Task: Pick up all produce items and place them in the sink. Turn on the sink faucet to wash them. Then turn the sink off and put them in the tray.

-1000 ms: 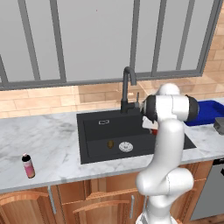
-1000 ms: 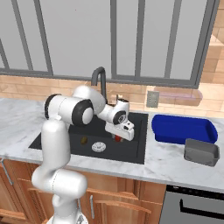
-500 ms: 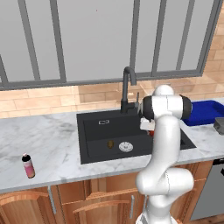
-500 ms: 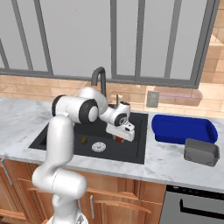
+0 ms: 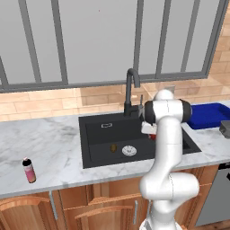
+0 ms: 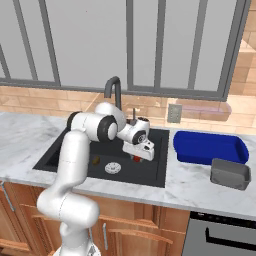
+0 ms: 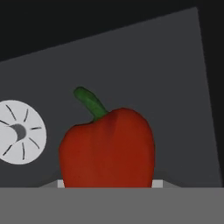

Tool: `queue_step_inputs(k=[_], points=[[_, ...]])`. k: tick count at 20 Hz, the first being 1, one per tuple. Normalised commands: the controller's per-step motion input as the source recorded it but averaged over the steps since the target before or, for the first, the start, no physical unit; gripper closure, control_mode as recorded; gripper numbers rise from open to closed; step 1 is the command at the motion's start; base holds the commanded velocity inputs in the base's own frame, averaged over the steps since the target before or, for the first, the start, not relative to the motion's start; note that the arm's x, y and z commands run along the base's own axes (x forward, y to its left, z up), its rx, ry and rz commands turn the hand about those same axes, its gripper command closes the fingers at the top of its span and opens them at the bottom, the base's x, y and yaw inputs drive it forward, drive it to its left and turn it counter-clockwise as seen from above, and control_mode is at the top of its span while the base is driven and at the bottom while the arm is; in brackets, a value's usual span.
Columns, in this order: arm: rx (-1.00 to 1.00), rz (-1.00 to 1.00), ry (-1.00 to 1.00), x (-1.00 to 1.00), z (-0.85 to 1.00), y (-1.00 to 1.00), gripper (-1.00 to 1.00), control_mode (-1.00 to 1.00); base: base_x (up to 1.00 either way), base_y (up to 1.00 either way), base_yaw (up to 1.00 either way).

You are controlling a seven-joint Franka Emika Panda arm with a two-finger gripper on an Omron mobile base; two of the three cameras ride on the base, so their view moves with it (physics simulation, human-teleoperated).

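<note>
The sink (image 5: 96,139) serves as the wash basin, so the claw (image 6: 137,158) hangs over its floor gripping the red pepper (image 7: 107,148), beside the drain (image 5: 129,150). The brownish-olive ball (image 5: 113,147) lies just beside that drain.

Over the last second the arm (image 5: 167,148) drew its upper joints in slightly: in the left base view the shoulder housing shifted a little left, and in the right base view the elbow (image 6: 102,127) moved right, toward the faucet (image 6: 114,91). The gripper (image 6: 138,157) and the red pepper (image 6: 136,159) over the sink (image 6: 75,159) shifted slightly too.
</note>
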Motion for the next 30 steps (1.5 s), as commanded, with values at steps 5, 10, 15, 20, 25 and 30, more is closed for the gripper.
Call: queue_step_inputs(k=[5, 10, 15, 20, 25, 30], points=[[0.0, 0.05, 0.0, 0.27, -0.31, 0.0, 1.0, -1.0, 0.0, 0.0, 0.0], [0.0, 0.04, -0.02, 0.17, -0.37, 0.02, 1.0, -1.0, 0.0, 0.0, 0.0], [0.0, 0.03, -0.05, 0.08, -0.39, 0.01, 1.0, -1.0, 0.0, 0.0, 0.0], [0.0, 0.03, -0.02, 0.07, -0.41, 0.01, 1.0, -1.0, 0.0, 0.0, 0.0], [0.0, 0.02, -0.02, 0.0, -0.34, 0.01, 1.0, -1.0, 0.0, 0.0, 0.0], [0.0, 0.01, -0.03, 0.0, -0.16, 0.06, -1.0, -1.0, 0.0, 0.0, 0.0]])
